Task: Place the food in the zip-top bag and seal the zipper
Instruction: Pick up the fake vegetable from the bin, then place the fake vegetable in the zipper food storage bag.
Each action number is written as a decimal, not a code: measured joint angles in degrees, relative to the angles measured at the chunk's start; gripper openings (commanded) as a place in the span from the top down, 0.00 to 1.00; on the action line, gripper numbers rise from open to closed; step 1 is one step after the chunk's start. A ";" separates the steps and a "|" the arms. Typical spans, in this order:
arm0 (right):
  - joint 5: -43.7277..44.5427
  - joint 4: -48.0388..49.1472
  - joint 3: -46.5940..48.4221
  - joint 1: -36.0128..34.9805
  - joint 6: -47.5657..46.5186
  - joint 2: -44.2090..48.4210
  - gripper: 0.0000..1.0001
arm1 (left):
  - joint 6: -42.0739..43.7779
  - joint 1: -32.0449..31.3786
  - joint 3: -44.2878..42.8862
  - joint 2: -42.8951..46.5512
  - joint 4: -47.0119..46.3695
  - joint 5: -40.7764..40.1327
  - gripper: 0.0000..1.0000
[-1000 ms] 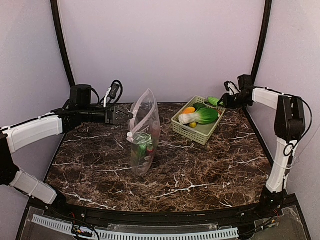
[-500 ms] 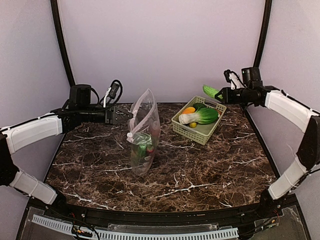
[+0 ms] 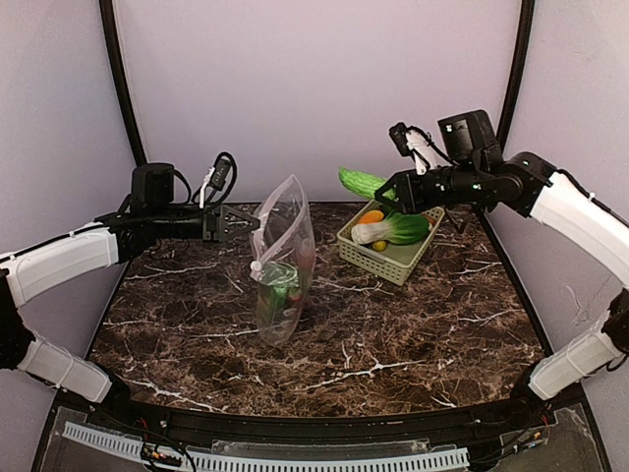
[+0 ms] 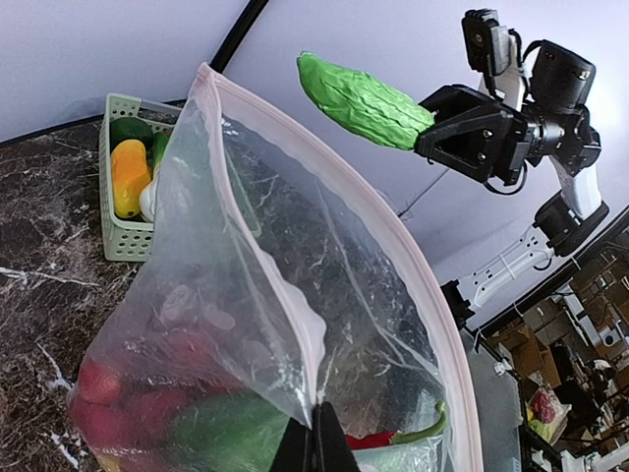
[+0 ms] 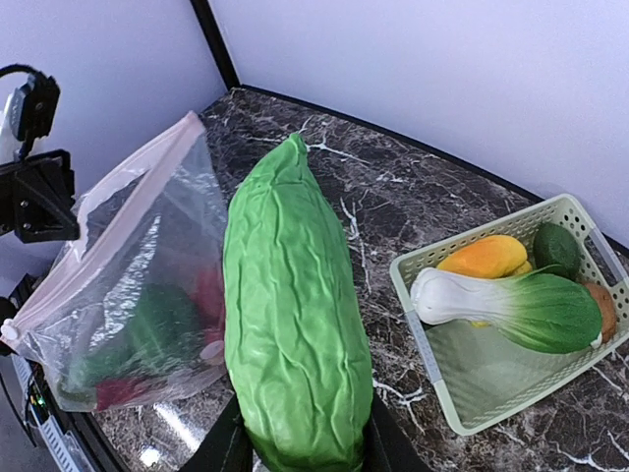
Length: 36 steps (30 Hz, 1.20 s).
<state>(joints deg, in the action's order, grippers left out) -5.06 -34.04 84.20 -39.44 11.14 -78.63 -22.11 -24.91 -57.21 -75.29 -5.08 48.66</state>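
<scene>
The zip-top bag (image 3: 283,258) stands upright at mid-table with its mouth up and open. My left gripper (image 3: 253,224) is shut on the near lip of the bag (image 4: 256,256), its tips (image 4: 316,435) pinching the plastic. The pink zipper (image 4: 417,269) curves along the far lip. Inside lie a green pepper (image 4: 221,433) and red pieces (image 4: 103,388). My right gripper (image 3: 390,192) is shut on the cucumber (image 3: 362,184), held in the air between basket and bag. In the right wrist view the cucumber (image 5: 295,324) fills the gap at that gripper (image 5: 300,447).
A pale green lattice basket (image 3: 393,264) sits at the back right, holding a bok choy (image 3: 398,229), an orange piece (image 3: 371,216) and a dark green piece (image 5: 557,248). Black frame posts stand at both back corners.
My right arm has swung left and up from the basket's far corner, carrying the cucumber toward the bag. The left arm and the bag have stayed where they were.
</scene>
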 measured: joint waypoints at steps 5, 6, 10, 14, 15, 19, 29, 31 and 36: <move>4.96 -8.07 13.49 -10.10 -2.10 -7.28 0.73 | -1.20 -0.11 0.74 0.00 -1.77 0.61 0.99; 6.05 -9.90 16.48 -11.80 -2.62 -8.98 0.73 | -1.38 -0.17 0.87 0.00 -2.01 0.70 0.99; 9.62 -17.49 27.96 -16.65 -4.55 -15.28 0.73 | -1.70 -0.96 0.96 0.00 -2.45 0.85 0.99; 12.72 -24.00 36.28 -19.39 -6.01 -19.67 0.73 | -1.49 -1.88 0.96 0.00 -2.36 0.39 0.99; 13.29 -25.33 37.33 -19.93 -6.16 -20.28 0.73 | -1.38 -2.10 0.96 0.00 -2.21 0.26 0.99; 15.43 -30.12 38.93 -21.51 -6.36 -21.62 0.73 | -0.63 -3.21 0.96 0.00 -1.53 -0.07 0.99; 16.79 -37.62 38.88 -22.47 -5.03 -21.77 0.73 | 0.96 -5.35 0.94 -0.02 -0.57 -1.40 0.99; 16.96 -39.10 38.88 -22.49 -4.48 -21.92 0.73 | 1.31 -5.97 0.94 -0.02 -0.20 -1.60 0.99; 17.55 -41.68 38.95 -22.77 -2.69 -23.45 0.72 | 2.08 -7.72 0.94 -0.04 0.68 -2.03 0.99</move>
<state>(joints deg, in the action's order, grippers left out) 12.49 -75.72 123.15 -62.22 8.45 -102.08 -20.03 -32.62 -56.27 -75.33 -4.40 46.63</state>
